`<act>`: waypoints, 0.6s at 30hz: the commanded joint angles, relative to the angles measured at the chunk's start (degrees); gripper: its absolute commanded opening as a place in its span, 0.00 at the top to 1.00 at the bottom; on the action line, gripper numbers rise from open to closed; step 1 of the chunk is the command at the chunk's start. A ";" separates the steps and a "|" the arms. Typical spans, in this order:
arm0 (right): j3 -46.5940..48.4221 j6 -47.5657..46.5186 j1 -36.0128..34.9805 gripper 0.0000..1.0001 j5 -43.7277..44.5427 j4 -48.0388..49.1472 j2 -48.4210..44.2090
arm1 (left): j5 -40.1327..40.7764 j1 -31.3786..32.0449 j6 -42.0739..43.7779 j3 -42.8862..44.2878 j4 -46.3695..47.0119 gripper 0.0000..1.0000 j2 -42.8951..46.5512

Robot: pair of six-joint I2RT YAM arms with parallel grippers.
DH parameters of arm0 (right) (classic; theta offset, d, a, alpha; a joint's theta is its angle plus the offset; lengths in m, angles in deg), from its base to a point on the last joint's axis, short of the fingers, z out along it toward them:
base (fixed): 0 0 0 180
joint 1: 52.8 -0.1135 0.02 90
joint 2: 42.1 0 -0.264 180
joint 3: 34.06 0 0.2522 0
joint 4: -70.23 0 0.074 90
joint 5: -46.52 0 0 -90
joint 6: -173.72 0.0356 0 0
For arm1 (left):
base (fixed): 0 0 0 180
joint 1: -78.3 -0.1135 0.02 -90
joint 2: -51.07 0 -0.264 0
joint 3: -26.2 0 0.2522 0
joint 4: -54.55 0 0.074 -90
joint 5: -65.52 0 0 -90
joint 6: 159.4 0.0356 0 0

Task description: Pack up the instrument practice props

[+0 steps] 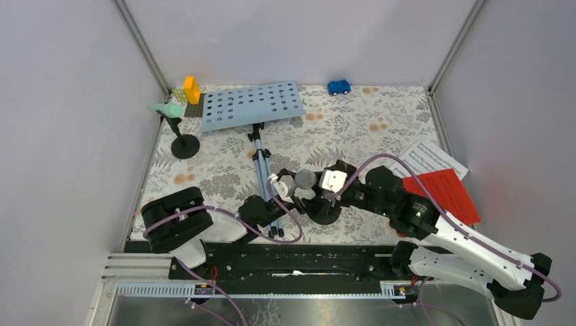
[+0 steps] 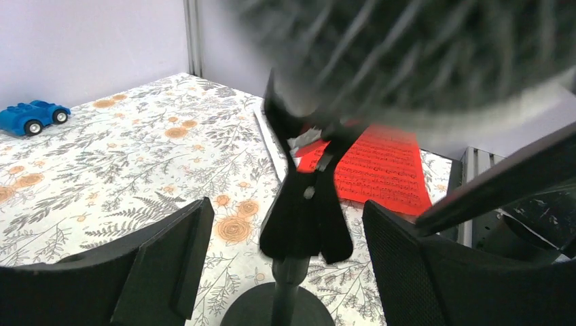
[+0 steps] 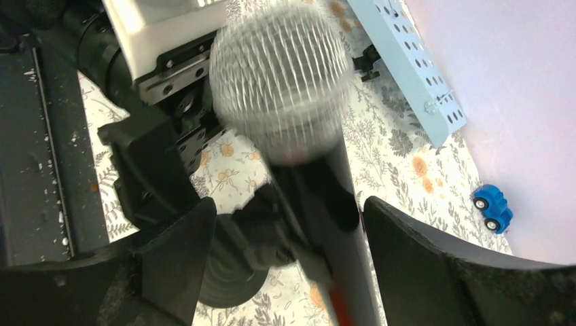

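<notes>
Black microphone (image 3: pixel 309 163) between right gripper (image 3: pixel 289 210) fingers, head upward, axis seemingly steep

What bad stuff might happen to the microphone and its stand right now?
The black microphone looks blurry and the right claw is open around it, so it might slip and drop. The left claw is open around the mic holder; a bump might tip it. The tripod legs are close to the left arm and might get knocked.
</notes>
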 commanded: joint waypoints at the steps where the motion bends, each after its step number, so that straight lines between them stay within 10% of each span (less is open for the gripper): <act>1: 2.35 -3.30 0.22 0.16 1.47 5.46 2.58 | -1.19 0.39 -1.50 0.81 5.94 0.14 -0.46; 13: 0.17 -5.82 0.40 0.56 4.13 10.23 1.44 | -1.19 0.39 -2.42 1.69 6.11 0.15 -1.31; 18: -0.28 -6.54 0.40 1.00 3.77 9.67 1.97 | -2.43 0.39 -2.61 2.28 6.30 0.15 -1.52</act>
